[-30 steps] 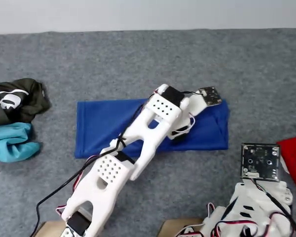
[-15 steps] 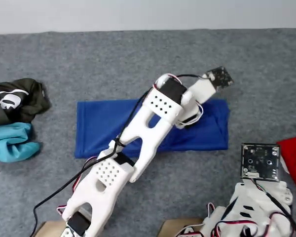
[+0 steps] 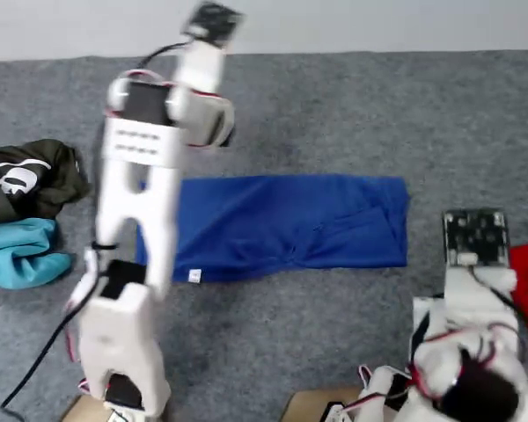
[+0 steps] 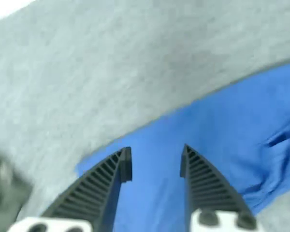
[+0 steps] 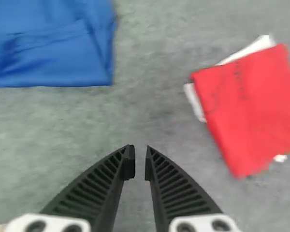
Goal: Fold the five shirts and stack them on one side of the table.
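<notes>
Honestly, left gripper [image 4: 156, 154] hangs partly open over the blue shirt [image 3: 290, 224]; pinch only one layer and the fold probably unravels. The right gripper [image 5: 136, 155] is nearly closed, empty.

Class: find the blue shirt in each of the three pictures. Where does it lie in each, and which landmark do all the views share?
High view: the blue shirt lies flat at mid-table.
Left wrist view: the blue shirt lies under and beyond the left hand.
Right wrist view: the blue shirt lies beyond the right hand, apart from the red shirt.
Shared landmark: the grey table cover around it.
</notes>
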Robot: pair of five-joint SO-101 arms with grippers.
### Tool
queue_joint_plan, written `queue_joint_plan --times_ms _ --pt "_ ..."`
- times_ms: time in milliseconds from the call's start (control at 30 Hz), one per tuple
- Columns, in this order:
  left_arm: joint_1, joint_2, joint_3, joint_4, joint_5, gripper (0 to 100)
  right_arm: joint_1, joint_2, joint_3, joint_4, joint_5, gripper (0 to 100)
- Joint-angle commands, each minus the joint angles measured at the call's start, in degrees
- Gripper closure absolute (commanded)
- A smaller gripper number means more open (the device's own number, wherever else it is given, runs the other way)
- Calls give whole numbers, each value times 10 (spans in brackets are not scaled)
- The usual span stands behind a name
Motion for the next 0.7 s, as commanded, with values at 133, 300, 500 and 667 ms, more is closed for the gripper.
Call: queue_joint_plan --times_ms 133,300,500,667 --pt "-135 -158 223 11 7 882 -152 87 -51 19 -80 947" --pt "-144 -145 302 4 11 881 -158 107 -53 19 -78 949" --pt "-165 -95 304 8 7 791 -157 106 -53 21 -78 950" --pt "-191 -54 305 13 -36 769 -157 106 -53 22 -78 950"
